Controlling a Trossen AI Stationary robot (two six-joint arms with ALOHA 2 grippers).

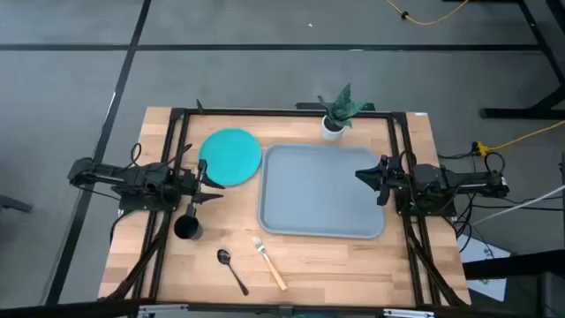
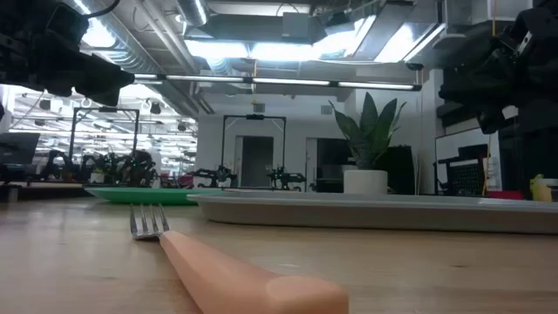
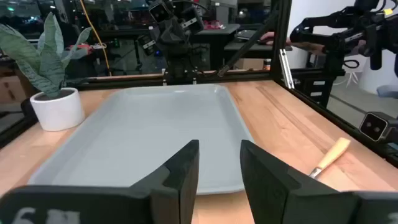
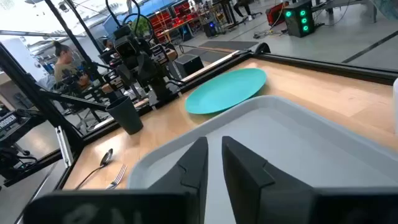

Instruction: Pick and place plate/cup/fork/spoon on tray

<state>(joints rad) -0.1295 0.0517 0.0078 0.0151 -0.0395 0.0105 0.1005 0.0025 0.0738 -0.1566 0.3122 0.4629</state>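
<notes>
The teal plate [image 1: 230,156] lies flat on the table, close by the left rim of the grey-blue tray [image 1: 322,190]. The black cup [image 1: 186,227] stands upright near the table's left side. The dark spoon [image 1: 231,268] and the tan-handled fork [image 1: 269,262] lie on the wood in front of the tray. My left gripper [image 1: 210,182] hovers between plate and cup, fingers a little apart and empty [image 3: 219,163]. My right gripper [image 1: 364,181] hovers over the tray's right part, fingers narrowly apart and empty [image 4: 214,155].
A white pot with a green plant [image 1: 333,124] stands at the table's far edge behind the tray. Black frame rails [image 1: 177,132] run along the table's left and right sides. Bare wood lies near the front edge [image 1: 353,274].
</notes>
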